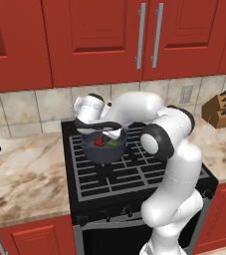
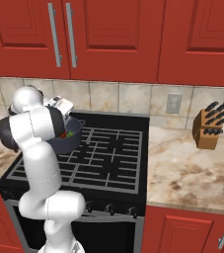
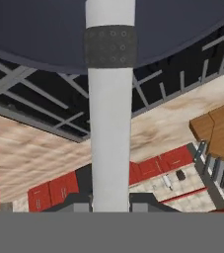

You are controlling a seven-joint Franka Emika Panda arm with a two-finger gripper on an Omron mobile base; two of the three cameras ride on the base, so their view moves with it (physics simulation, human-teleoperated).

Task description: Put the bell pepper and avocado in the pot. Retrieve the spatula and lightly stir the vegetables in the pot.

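So the pot (image 1: 103, 148) sits on the left rear part of the stove (image 1: 134, 174), and you can see the bell pepper (image 1: 98, 141) down inside it with a bit of green right next to it, which I'm guessing is the avocado (image 1: 113, 143). Both veggies look to be in, so we're at the stirring part.

What matters now is the spatula (image 3: 110, 123). Its long white handle runs straight out from the end effector (image 1: 115, 133) toward the pot, with a dark perforated band near the far end, and from the hand camera it crosses right over the pot's dark wall. From the left base view the white end effector seems to lie across the pot's mouth, just above the veggies. The end effector is clamped almost fully shut on that handle and hangs right at the rim, on the side away from the knife block (image 1: 224, 108).

My read: the tool's already pointing into the pot, so short sweeps should do it.
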